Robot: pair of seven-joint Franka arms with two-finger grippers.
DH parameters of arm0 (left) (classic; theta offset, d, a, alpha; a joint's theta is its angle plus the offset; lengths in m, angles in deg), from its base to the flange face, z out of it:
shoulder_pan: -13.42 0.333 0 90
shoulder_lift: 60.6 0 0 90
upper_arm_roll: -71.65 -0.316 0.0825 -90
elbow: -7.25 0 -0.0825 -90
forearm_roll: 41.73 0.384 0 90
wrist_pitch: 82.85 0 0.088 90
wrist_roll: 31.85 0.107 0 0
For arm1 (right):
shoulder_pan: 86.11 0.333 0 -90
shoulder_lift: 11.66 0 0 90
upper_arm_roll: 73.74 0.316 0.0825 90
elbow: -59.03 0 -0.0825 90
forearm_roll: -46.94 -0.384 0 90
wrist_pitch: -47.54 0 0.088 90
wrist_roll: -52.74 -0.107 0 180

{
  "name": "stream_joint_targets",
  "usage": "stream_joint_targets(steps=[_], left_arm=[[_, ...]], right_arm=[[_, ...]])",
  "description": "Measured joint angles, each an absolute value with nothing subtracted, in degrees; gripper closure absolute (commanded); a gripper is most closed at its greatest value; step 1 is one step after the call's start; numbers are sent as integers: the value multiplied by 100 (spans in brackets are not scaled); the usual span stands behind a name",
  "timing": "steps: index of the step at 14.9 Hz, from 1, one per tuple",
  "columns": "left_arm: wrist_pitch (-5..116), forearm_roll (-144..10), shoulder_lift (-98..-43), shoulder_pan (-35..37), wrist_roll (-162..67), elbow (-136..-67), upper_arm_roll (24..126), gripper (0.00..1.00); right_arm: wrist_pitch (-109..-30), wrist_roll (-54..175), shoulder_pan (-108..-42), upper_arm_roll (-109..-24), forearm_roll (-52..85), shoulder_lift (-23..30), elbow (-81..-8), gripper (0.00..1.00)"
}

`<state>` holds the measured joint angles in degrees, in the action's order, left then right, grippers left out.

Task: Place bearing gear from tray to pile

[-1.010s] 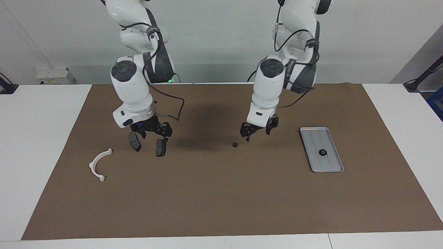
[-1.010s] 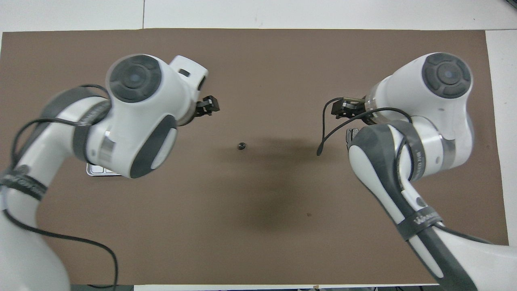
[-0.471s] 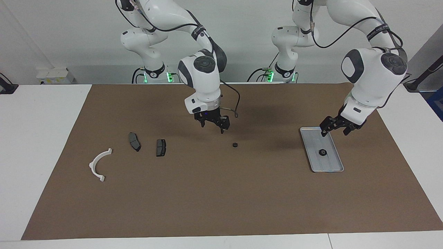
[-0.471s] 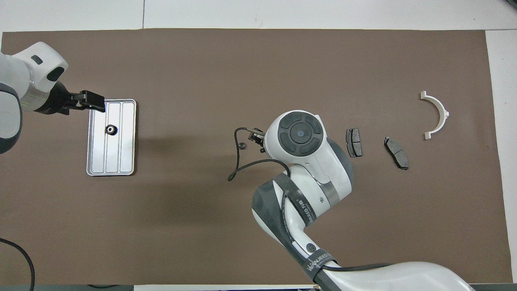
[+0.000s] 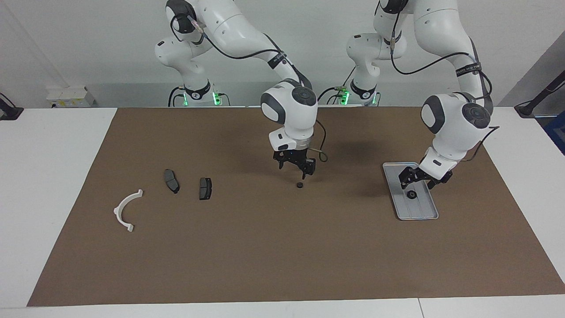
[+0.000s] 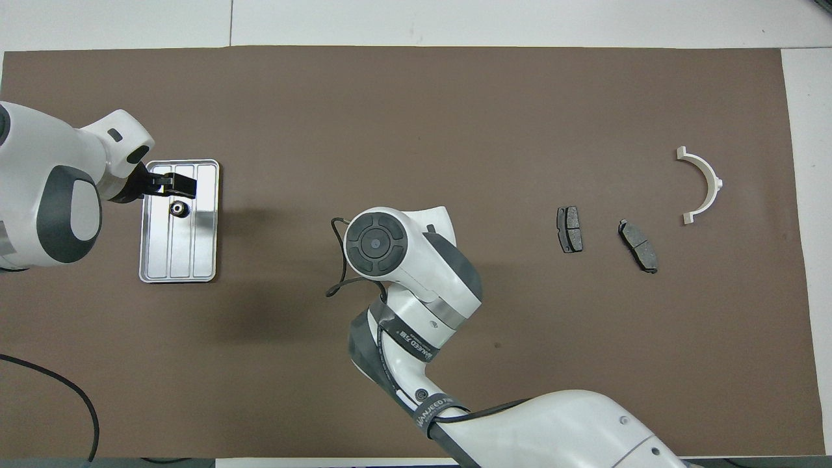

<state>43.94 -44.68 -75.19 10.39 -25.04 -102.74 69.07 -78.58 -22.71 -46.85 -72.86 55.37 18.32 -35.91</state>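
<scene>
A small black bearing gear [image 5: 411,194] [image 6: 177,208] lies on the ribbed floor of the silver tray [image 5: 419,213] [image 6: 195,255] toward the left arm's end of the table. My left gripper [image 5: 416,186] [image 6: 171,188] hangs open just above it, touching nothing. A second small black gear [image 5: 299,185] sits on the mat mid-table; my right gripper [image 5: 294,172] hovers open close over it and its wrist hides this gear in the overhead view. The pile lies toward the right arm's end: a white bracket [image 5: 126,209] [image 6: 706,184] and two dark pads [image 5: 171,180] [image 5: 205,188].
A brown mat [image 5: 282,256] covers most of the white table. A white power strip [image 5: 70,95] rests at the table's edge nearest the robots, at the right arm's end. A black cable [image 6: 58,383] trails over the mat near the left arm's base.
The right gripper swung from above the pads to above the mid-table gear. The left gripper swung from mid-table to the tray and came down over the gear there.
</scene>
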Motion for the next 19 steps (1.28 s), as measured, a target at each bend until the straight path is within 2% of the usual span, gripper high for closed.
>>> stream_joint_targets(steps=[4, 16, 18, 19], left_arm=[[4608, -4468, -7695, 1233, -2249, -10287, 6902, 5], [5193, -4468, -7818, 1239, -2193, -10688, 6925, 8], [5350, -4468, -7819, 1236, -2190, -10776, 6932, 8], [5423, -4468, -7819, 1232, -2190, -10826, 6938, 8]], right_arm=[[-8131, -2337, -4707, -7336, 5538, 2215, -3279, 3], [-8320, -2351, -4745, -7300, 5486, 2284, -3390, 8], [-8295, -2351, -4747, -7281, 5481, 2281, -3390, 18], [-8281, -2351, -4747, -7271, 5480, 2278, -3390, 33]])
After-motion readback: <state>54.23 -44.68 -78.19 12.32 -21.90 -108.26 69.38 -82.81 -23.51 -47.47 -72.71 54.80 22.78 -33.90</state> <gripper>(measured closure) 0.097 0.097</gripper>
